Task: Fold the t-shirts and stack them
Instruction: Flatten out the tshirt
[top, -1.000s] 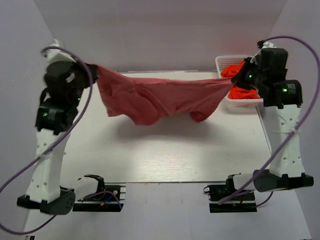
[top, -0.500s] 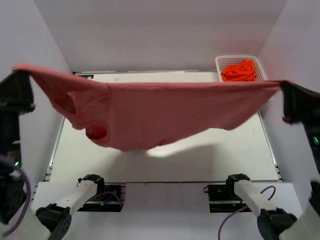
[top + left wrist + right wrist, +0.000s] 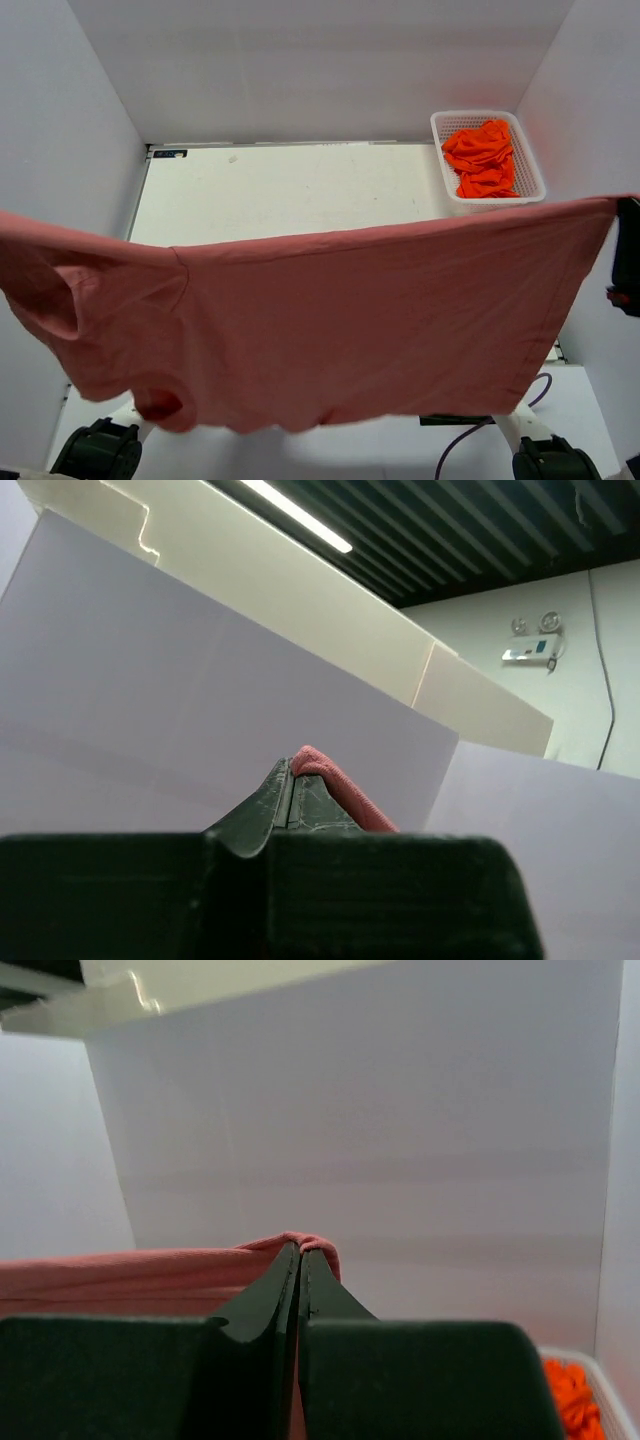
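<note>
Stretched wide: a large t-shirt [image 3: 330, 320] hangs across the whole width of the top view, in front of and above the table [image 3: 300, 190]. The left gripper [image 3: 291, 780] pinches its upper edge at the left end and the right gripper [image 3: 300, 1260] at the right end. A sleeve hangs at lower left. Behind, at the table's far right corner, a basket [image 3: 441, 130] holds other t-shirts [image 3: 482, 155] in a heap.
</note>
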Action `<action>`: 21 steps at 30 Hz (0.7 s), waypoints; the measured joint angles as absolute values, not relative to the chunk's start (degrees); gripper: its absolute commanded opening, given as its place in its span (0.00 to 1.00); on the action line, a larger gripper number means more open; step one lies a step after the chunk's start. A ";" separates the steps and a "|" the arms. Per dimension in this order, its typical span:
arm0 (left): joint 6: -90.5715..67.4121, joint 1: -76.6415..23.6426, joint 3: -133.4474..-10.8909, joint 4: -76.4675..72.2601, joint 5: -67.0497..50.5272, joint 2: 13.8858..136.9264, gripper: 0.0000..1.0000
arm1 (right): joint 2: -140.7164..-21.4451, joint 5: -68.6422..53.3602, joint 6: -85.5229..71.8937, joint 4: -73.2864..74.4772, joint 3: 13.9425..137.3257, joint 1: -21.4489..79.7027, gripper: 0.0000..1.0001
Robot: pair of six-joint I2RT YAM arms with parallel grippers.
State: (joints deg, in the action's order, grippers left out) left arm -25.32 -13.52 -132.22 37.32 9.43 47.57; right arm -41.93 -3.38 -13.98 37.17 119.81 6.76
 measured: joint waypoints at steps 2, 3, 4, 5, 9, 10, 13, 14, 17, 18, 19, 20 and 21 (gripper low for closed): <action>-25.28 -13.63 -130.58 37.15 9.37 47.94 0.00 | -41.65 -3.33 -14.17 37.04 116.51 6.76 0.00; -25.26 -13.76 -129.38 37.10 9.30 48.31 0.00 | -41.65 -3.27 -14.35 36.77 114.28 6.76 0.00; -25.26 -13.85 -127.70 36.75 9.30 48.84 0.00 | -41.54 -3.16 -14.55 36.05 111.70 6.76 0.00; -25.23 -13.91 -125.56 36.51 9.37 49.43 0.00 | -41.47 -3.07 -14.66 35.59 108.84 6.76 0.00; -25.10 -13.98 -115.13 35.07 9.91 55.18 0.00 | -41.71 -2.39 -15.70 32.60 93.45 6.76 0.00; -25.06 -13.91 -112.09 34.61 10.11 57.93 0.00 | -42.26 -2.17 -16.14 31.38 89.21 6.76 0.00; -24.91 -13.37 -103.46 33.06 10.85 66.92 0.00 | -45.01 -1.91 -17.76 28.32 77.21 6.76 0.00; -24.84 -13.23 -100.51 32.36 11.25 70.30 0.00 | -46.26 -1.87 -18.24 26.79 73.71 6.76 0.00; -24.51 -13.17 -93.17 31.64 12.82 79.83 0.00 | -52.12 -1.89 -19.94 21.78 63.92 6.76 0.00; -24.43 -13.17 -91.88 31.55 13.21 82.89 0.00 | -54.61 -1.91 -20.43 20.08 61.73 6.74 0.00; -24.43 -13.17 -90.94 31.20 13.74 86.37 0.00 | -57.93 -2.02 -20.80 18.20 59.79 6.74 0.00; -24.47 -13.04 -90.32 30.70 14.26 89.76 0.00 | -61.54 -2.22 -21.04 16.36 58.46 6.72 0.00; -24.53 -12.80 -90.30 30.39 14.57 93.19 0.00 | -65.14 -2.66 -21.08 14.81 57.98 6.70 0.02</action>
